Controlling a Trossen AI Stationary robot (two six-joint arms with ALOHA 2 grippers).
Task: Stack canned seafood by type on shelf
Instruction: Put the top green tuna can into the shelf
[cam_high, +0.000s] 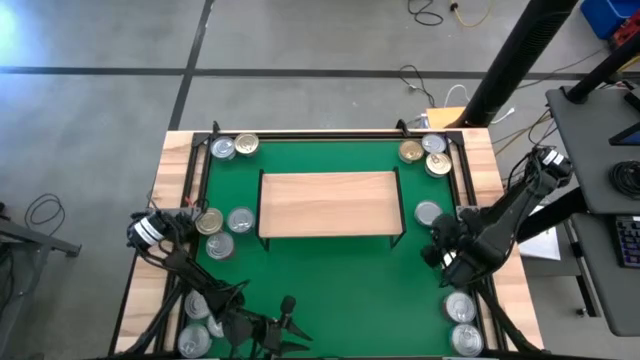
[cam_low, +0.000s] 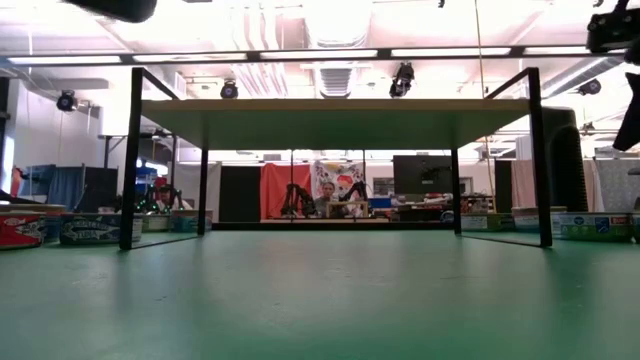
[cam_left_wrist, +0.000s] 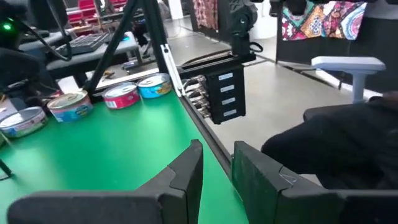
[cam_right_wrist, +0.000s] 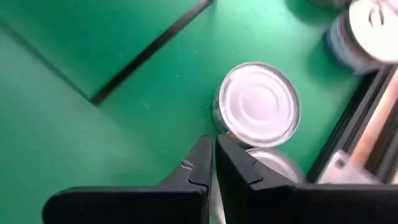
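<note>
Fingers of right gripper (cam_right_wrist: 214, 158) were shut, empty, just short of a silver tin (cam_right_wrist: 259, 104); rigid, slick, best pinched across its rim. Left gripper (cam_left_wrist: 217, 168) slightly parted, empty.

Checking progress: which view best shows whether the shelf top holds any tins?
The high view: it looks straight down on the shelf, whose wooden top is bare. The low view shows only its underside and legs; the right wrist view, perhaps a leg; the left wrist view, just a bit of a leg.

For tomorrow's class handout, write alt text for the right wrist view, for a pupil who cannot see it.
The right hand, fingers shut and holding nothing, hovers over a green mat next to a silver tin with a ringed lid. A second tin lies partly hidden behind the fingers, and another sits near the mat's black edge rail.
</note>
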